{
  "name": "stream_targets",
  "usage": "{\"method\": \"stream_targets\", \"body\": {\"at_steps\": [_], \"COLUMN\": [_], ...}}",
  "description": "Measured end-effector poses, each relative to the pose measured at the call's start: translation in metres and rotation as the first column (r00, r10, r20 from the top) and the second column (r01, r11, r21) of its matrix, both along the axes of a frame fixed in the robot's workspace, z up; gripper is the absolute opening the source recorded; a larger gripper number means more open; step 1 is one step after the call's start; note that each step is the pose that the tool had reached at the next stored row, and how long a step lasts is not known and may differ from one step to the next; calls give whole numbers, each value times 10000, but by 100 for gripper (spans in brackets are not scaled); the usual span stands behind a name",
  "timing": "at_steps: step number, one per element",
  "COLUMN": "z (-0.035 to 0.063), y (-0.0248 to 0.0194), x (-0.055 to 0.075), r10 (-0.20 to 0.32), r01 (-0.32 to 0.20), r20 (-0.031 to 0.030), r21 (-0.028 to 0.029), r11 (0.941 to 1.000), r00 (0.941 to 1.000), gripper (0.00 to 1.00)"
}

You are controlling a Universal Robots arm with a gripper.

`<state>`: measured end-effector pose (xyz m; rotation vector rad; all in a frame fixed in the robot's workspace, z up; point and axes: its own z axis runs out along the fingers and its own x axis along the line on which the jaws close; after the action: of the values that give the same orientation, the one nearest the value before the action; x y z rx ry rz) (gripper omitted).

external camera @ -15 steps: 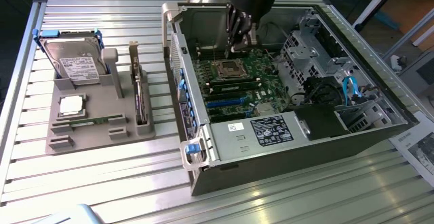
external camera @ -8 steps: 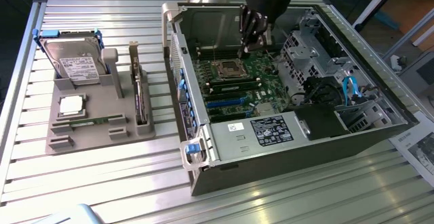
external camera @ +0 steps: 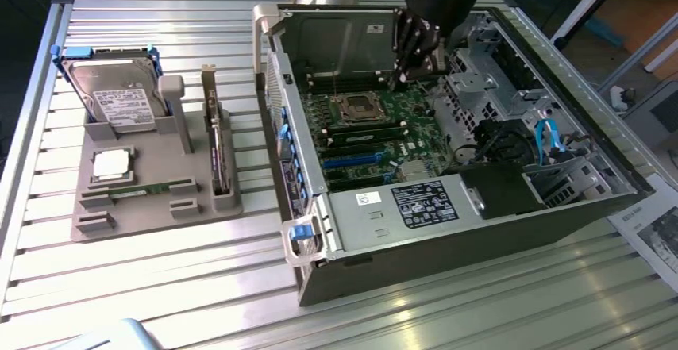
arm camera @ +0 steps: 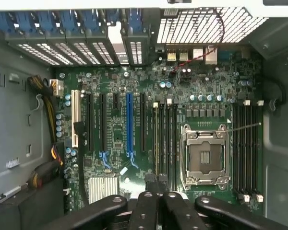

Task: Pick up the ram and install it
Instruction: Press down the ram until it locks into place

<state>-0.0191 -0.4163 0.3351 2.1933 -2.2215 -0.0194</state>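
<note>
Walls of the open case (external camera: 424, 243) hem my gripper (external camera: 415, 71), shut tight above the motherboard (arm camera: 134, 120); I see slim clearance near the empty processor socket (arm camera: 204, 155).

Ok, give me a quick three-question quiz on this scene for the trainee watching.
1. True or false: the fingers are inside the computer case.
2. The hard drive stands: A in the case, B in the gray holder, C between the fingers.
3. What colour is the flat cable looped inside the case?
Key: 1 true; 2 B; 3 blue.
</note>
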Motion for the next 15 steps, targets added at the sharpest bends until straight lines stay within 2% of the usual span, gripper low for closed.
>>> {"method": "stream_targets", "body": {"at_steps": [4, 15], "z": [-2, -3], "y": [-1, -1], "x": [82, 60], "r10": [0, 1], "r01": [0, -1], "r20": [2, 2], "r21": [-20, -20], "r11": [10000, 10000], "r00": [10000, 10000], "gripper": [10, 10]}}
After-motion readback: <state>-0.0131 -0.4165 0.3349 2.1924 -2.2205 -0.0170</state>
